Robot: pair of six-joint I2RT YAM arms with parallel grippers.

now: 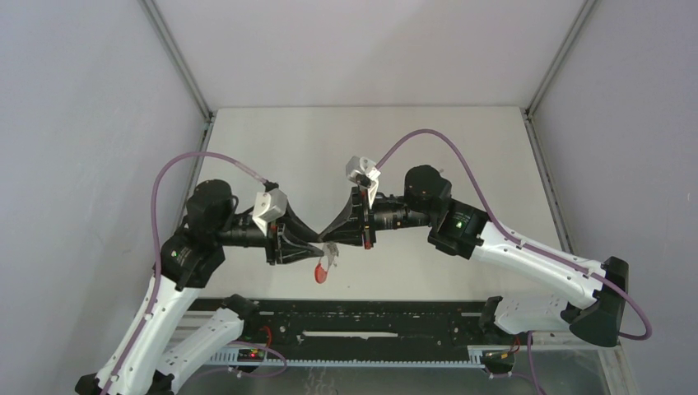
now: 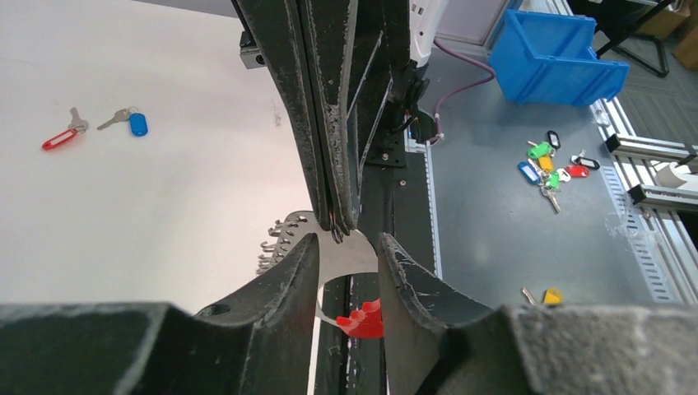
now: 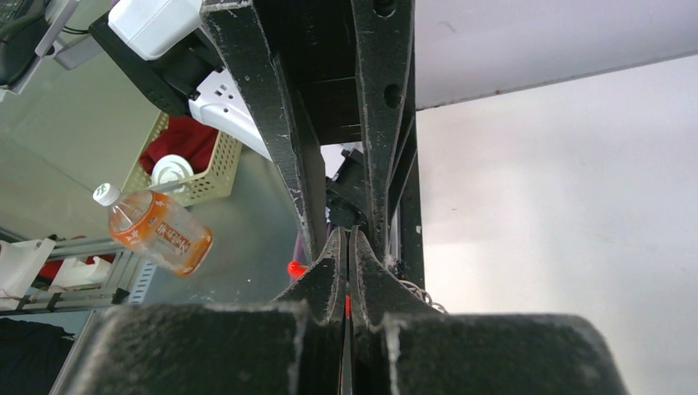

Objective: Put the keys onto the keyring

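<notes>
The keyring (image 2: 350, 257) is a flat silver curved plate with a red end piece and a cluster of small silver rings (image 2: 276, 243). It hangs between both grippers above the table, and its red end shows in the top view (image 1: 320, 273). My left gripper (image 2: 349, 247) is closing on the plate but does not grip it yet. My right gripper (image 2: 337, 226) comes from the opposite side and is shut on the plate's upper edge. In the right wrist view its fingers (image 3: 346, 239) are pressed together with red showing between them. Two keys lie apart on the white table, one with a red tag (image 2: 62, 137) and one with a blue tag (image 2: 137, 123). They are hidden in the top view.
A blue bin (image 2: 551, 62) and a bunch of coloured tagged keys (image 2: 550, 164) sit on a grey surface beyond the table's edge. An orange bottle (image 3: 156, 230) and a basket (image 3: 193, 160) lie off the table. A black rail (image 1: 354, 325) runs along the near edge.
</notes>
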